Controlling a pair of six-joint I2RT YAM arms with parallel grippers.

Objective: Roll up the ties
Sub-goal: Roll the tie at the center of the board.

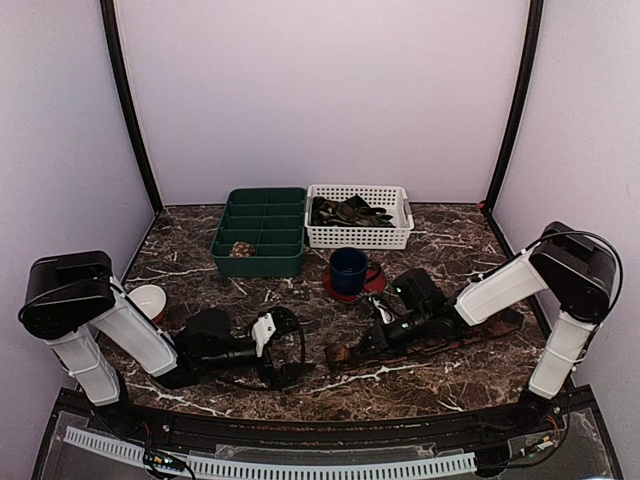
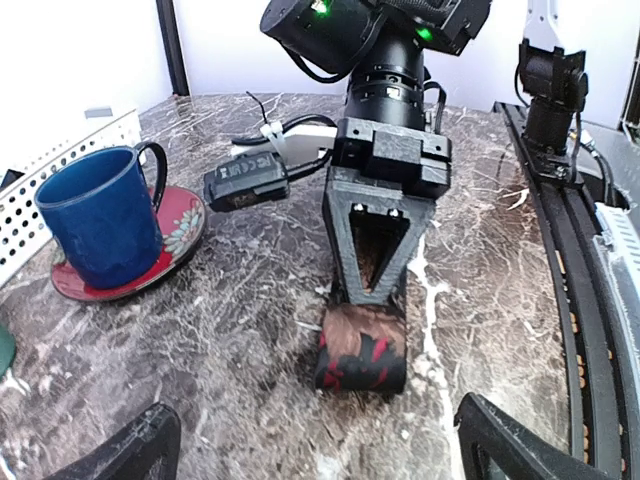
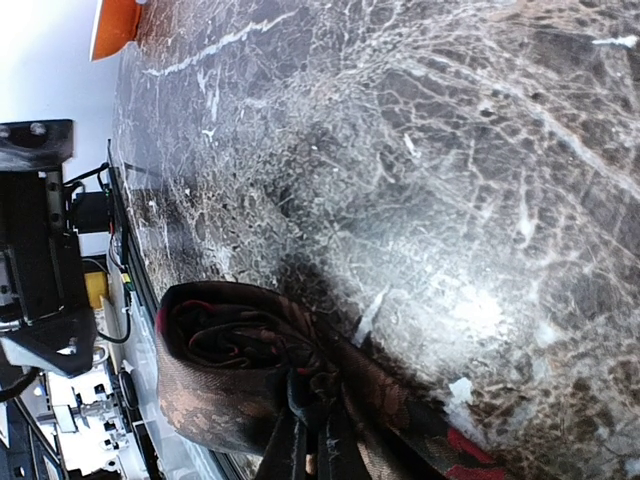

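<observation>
A white basket (image 1: pixel 360 237) and a green tray (image 1: pixel 258 264) were set at the back of the table (image 1: pixel 450 250), with a blue mug (image 1: pixel 348 268) nearer. The tie (image 2: pixel 362 352), laid near the front edge, was pinched by the right gripper (image 2: pixel 366 298). Its rolled end was visible from above and in the wrist views. The left gripper (image 1: pixel 292 345) was spread wide.

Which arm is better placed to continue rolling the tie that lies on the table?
Right. The right gripper is closed on the partly rolled end of the tie, whose rest lies stretched out behind. The left gripper is open, empty, and apart from the roll.
</observation>
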